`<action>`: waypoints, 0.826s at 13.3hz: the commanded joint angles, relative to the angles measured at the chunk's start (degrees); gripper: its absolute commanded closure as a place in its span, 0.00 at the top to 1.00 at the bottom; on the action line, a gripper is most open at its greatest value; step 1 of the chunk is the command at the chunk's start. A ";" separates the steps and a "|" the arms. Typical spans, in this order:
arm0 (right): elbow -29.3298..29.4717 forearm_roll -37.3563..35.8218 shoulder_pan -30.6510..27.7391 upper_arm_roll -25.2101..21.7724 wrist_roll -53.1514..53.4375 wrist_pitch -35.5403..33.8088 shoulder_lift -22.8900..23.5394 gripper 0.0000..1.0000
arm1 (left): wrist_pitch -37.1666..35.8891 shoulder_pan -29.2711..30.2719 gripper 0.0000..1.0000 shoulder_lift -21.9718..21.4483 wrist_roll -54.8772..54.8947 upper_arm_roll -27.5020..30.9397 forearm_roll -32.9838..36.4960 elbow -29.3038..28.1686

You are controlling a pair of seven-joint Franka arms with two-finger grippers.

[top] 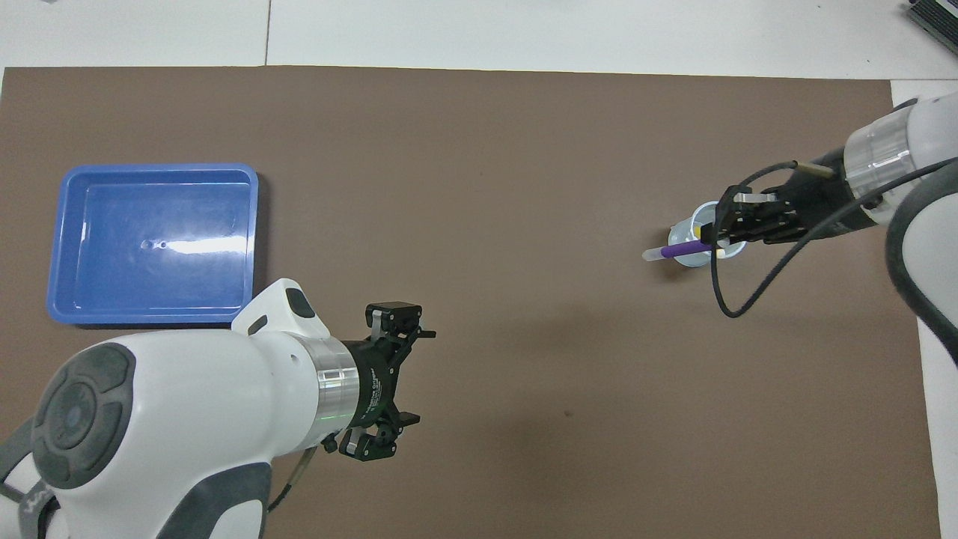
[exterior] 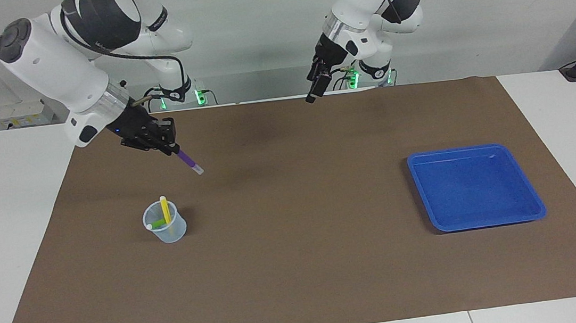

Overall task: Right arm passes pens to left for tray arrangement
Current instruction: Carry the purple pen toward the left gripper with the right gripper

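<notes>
The purple pen (exterior: 189, 163) hangs in the air above the mat (exterior: 301, 288), clamped by its upper end in the right gripper (exterior: 171, 148), whose jaws are shut on it. It slants down with the whitish tip free — probably so the left gripper has a bare length to take. It is up and clear of the cup (exterior: 165, 225). The yellow pen (exterior: 165, 209) and green pen (exterior: 161, 224) lean inside the cup, waiting their turn. The tray (exterior: 475, 187) lies well apart from the cup, toward the left arm's end, with nothing in it — no pen delivered yet. The left gripper (exterior: 314, 86) hovers over the mat, jaws wide, ready to receive.
</notes>
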 commanded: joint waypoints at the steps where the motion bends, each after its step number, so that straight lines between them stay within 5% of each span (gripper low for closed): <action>1: -3.10 5.23 2.94 0.18 9.41 6.00 -0.29 0.00 | 4.97 -1.08 1.00 -1.14 -1.07 0.76 -3.24 -2.39; 6: -3.81 8.31 9.10 0.18 20.40 10.50 2.09 0.00 | 19.37 -4.13 1.00 -0.36 -6.77 0.76 -7.73 -6.43; 11: -4.86 9.02 14.99 0.18 29.56 15.95 2.61 0.00 | 28.79 -8.63 1.00 7.80 -8.98 0.76 -7.65 -4.51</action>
